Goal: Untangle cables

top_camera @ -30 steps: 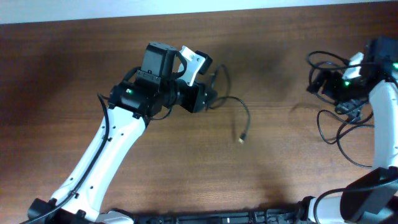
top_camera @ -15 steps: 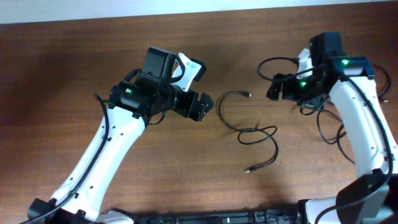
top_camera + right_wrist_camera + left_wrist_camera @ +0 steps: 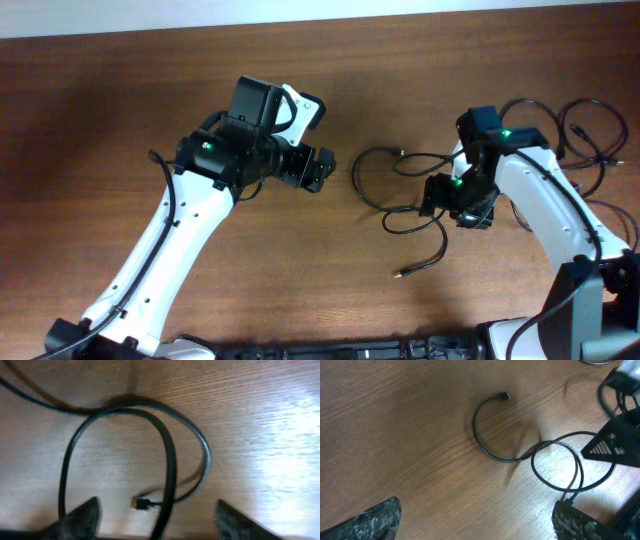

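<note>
The cables are thin black cords lying in loose loops on the wooden table between my two arms, and one plug end points toward the front. My left gripper hovers open to their left. In the left wrist view it has nothing between its fingers; a curved cable with a small plug lies ahead. My right gripper sits low over the loops. In the right wrist view it is open, with one cable strand running between its fingers beside a plug.
More black cable loops lie at the far right around the right arm. The table's back edge meets a white wall. The right arm's dark gripper body shows at the right edge of the left wrist view.
My left gripper opened and let go of the cable, which now lies on the table. The right arm swung in from the far right and lowered over the loops, its jaws narrowing.
</note>
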Tool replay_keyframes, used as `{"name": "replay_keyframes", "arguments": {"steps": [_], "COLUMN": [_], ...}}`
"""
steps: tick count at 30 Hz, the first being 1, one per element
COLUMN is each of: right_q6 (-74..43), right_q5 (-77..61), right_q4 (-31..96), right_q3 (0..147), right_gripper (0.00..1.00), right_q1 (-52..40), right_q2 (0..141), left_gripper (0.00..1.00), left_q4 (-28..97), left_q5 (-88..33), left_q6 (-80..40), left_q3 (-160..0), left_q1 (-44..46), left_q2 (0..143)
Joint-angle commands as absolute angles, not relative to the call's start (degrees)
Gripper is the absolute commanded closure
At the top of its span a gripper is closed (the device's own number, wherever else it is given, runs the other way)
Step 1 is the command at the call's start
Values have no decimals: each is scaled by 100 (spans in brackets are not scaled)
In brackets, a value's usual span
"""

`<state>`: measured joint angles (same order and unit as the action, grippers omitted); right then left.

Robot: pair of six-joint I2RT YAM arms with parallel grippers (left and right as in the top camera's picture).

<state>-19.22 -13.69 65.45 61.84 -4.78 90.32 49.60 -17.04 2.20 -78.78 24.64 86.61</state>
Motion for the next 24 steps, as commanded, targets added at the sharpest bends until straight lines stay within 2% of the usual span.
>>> {"name": "replay_keyframes", "arguments": {"steps": [1,4,6,10,16,24], "right_q6": [-2029,-2202,-2257,-2281,-2279,-1629], "right_q5": [-1529,-1634,-1629,-1627,-1483,-1173], "right_q4": [6329,6143,6031,5680,4853,6012], "right_q3": [6104,6104,6104,6104,6348,9209], "right_gripper": [56,83,92,96,96,96], "right_q1": [-617,-642,-642,-639,-534,1002], "right_q2": [9039,9039,9039,9039,9032,8809], "left_gripper": [3,7,7,10,11,13], "left_q4": [4956,4958,4956,4956,4958,4984], "left_q5": [-1667,-1667,-1667,-1667,-1667,-1667], "left_q6": [309,309,309,309,309,309], "left_q3": [-7878,-7878,-7878,-7878,-7878,-7878], "left_q1": [2449,2449,2449,2449,2449,2449], "left_q2": [8689,8689,8689,8689,8689,8689]}}
